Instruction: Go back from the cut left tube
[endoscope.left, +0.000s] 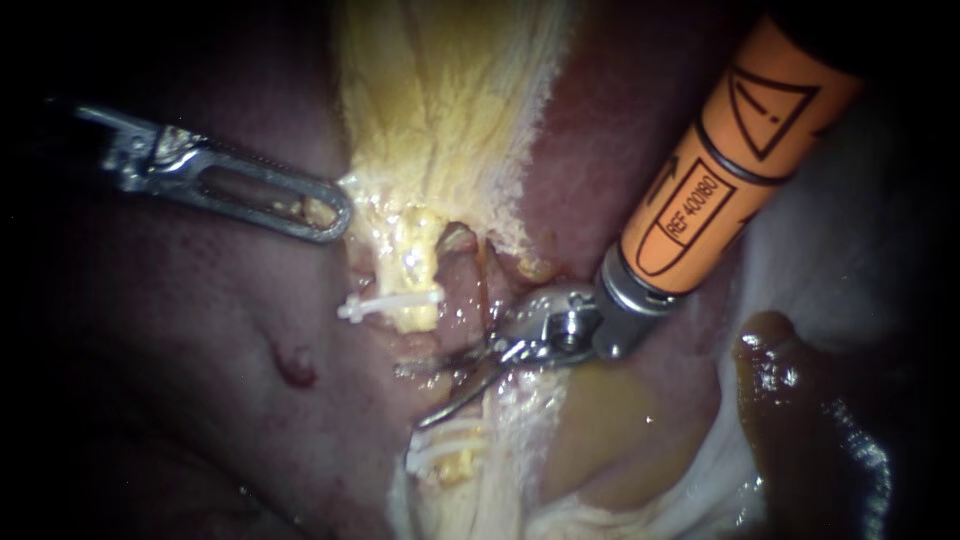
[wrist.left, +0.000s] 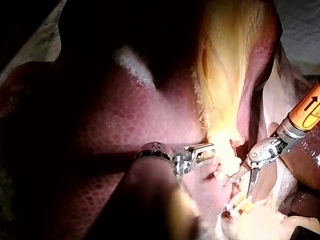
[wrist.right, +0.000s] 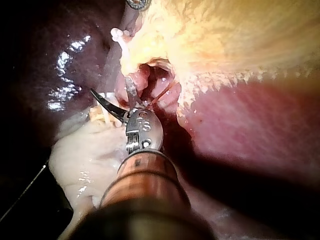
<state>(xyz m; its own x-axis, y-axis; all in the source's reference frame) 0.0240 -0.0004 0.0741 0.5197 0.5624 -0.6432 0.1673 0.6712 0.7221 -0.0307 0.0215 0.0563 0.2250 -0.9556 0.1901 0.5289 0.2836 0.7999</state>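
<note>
**At the centre: a soft cut tube, with open blades between its ends**

In the middle of the field the cut left tube (endoscope.left: 415, 275) lies as two pale stumps, apart. The far stump bears a white clip (endoscope.left: 385, 303), and the near one has more clips. It looks soft, wet and easily torn, so I judge it should not be gripped at all.

My right instrument (endoscope.left: 445, 388) has its blades apart and empty in the gap between the stumps. Just right of the far stump runs a reddish tube (endoscope.left: 470, 285), uncut as far as I can see. It is the main thing to avoid when backing out to the far right.

At the left, my left instrument (endoscope.left: 335, 212) has its jaws closed on the edge of the yellow tissue (endoscope.left: 440, 110), over the liver (endoscope.left: 200, 320).
</note>
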